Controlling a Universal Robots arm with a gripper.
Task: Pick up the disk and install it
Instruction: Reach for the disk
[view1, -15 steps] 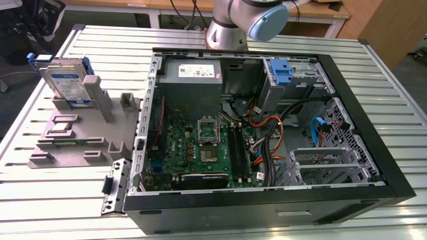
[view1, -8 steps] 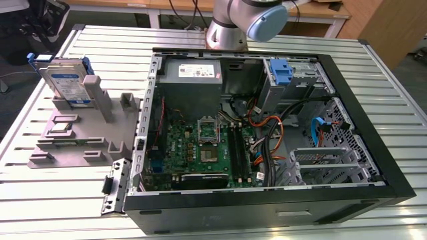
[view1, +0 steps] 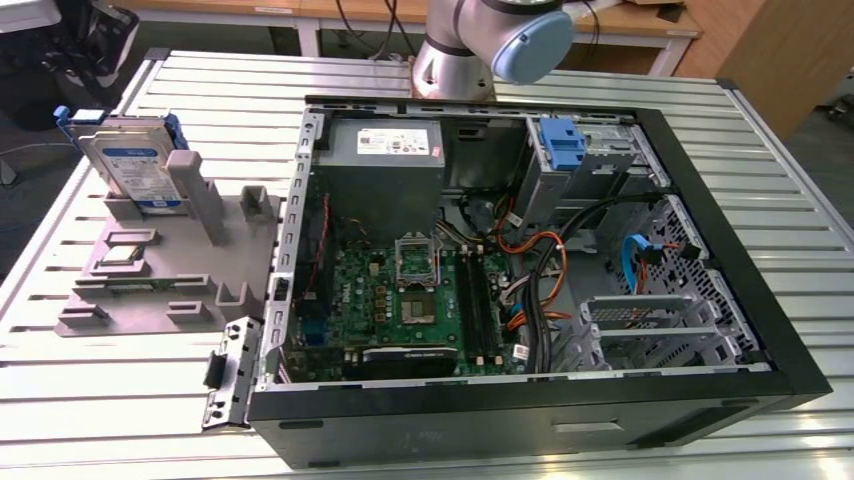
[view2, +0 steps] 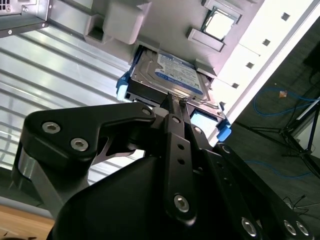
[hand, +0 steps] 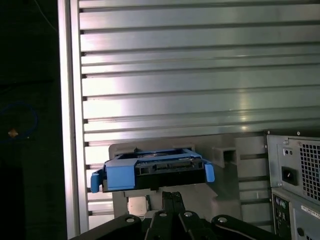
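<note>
Presently the disk (view1: 134, 160) is being propped on edge in the grey holder (view1: 160, 270) on the counter (view1: 774, 130), narrow end facing the fingers (view2: 172, 125), which are being held pinched together and gripping nothing, apart from it.

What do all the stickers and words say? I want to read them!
None of the writing here can be read.
White-and-blue label on the disk: print too small to read.
White label on the power supply: print too small to read.
Markings on the circuit board: too small to read.
</note>
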